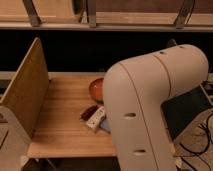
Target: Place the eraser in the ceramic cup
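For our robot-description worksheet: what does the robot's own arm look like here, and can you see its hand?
The arm is a thick, smooth, cream-white shell, rounded like a bent tube. A few small dark oval holes dot its casing. No lettering or cables show on it. The hand is out of view, hidden somewhere past the bulky arm, so its look cannot be told.
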Tool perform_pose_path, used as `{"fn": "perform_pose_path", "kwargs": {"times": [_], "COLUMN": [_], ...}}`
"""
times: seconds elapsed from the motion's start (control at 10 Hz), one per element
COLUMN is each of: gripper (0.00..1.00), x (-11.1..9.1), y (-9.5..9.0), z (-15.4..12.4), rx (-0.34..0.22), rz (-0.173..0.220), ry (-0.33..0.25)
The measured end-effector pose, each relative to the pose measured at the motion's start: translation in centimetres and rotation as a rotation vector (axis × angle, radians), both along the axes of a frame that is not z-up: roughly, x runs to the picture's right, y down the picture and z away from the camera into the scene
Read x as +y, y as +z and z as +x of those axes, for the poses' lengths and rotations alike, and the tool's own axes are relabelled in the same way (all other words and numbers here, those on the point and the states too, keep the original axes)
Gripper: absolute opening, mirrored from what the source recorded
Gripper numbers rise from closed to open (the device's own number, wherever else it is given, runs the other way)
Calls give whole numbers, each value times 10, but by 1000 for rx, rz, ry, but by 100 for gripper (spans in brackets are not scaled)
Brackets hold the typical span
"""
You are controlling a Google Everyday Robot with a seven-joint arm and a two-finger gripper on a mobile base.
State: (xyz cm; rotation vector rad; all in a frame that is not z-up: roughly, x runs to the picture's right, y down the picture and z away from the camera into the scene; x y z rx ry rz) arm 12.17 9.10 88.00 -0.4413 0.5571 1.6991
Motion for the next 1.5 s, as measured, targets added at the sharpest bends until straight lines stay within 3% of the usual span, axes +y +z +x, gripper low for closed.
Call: {"fn": "perform_pose_path", "kwargs": {"times": [0.3, 0.6, 0.8, 1.2, 1.5], "gripper": [80, 80, 80, 78, 51], "x": [0, 28, 36, 34, 31], "y": [1, 17, 29, 45, 43], "z": [-3, 16, 23, 16, 1], "rx": [-2, 34, 39, 4, -48], "rz": [-1, -77, -106, -97, -68], "ry": [-5, -75, -101, -98, -64]}}
